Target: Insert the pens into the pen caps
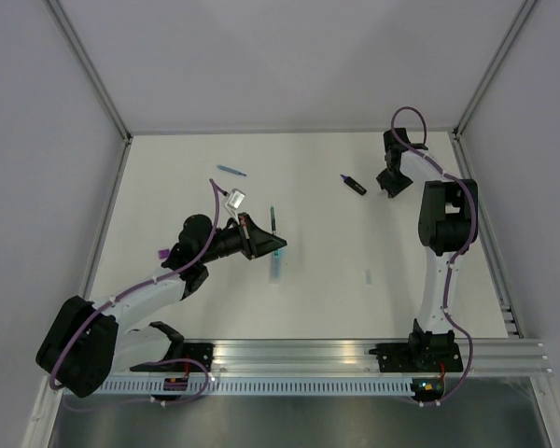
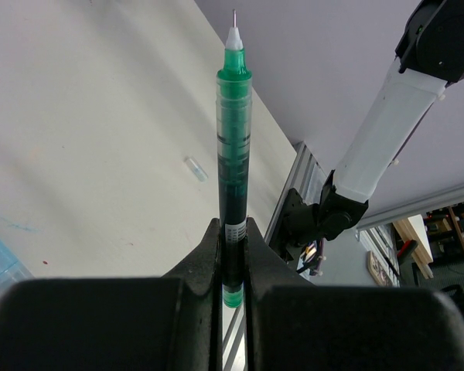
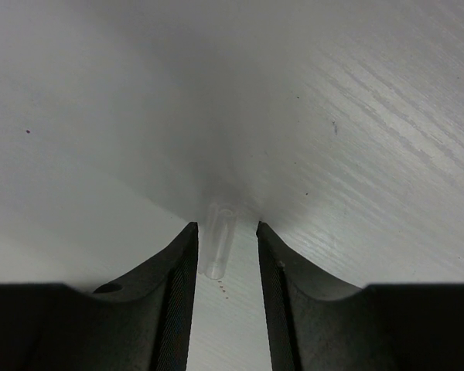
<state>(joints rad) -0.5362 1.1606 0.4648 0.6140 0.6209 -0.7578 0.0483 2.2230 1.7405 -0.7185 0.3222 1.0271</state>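
My left gripper (image 2: 232, 228) is shut on the lower barrel of a thin green pen (image 2: 234, 139), whose bare tip points away from the camera. From above, that gripper (image 1: 261, 239) hovers mid-table with the pen's end (image 1: 279, 252) sticking out. My right gripper (image 3: 225, 226) is down at the table, open, with a small clear pen cap (image 3: 219, 243) lying between its fingers against the left one. From above it (image 1: 389, 182) stands beside the black-and-purple marker (image 1: 354, 184). On the table lie a thin blue pen (image 1: 231, 171) and the pale-blue highlighter (image 1: 276, 269).
Another clear cap (image 1: 369, 276) lies on the table right of centre, also seen as the small cap (image 2: 195, 168). A purple cap (image 1: 161, 254) sits by the left arm. A small silvery camera is mounted behind the left gripper. Walls enclose the table.
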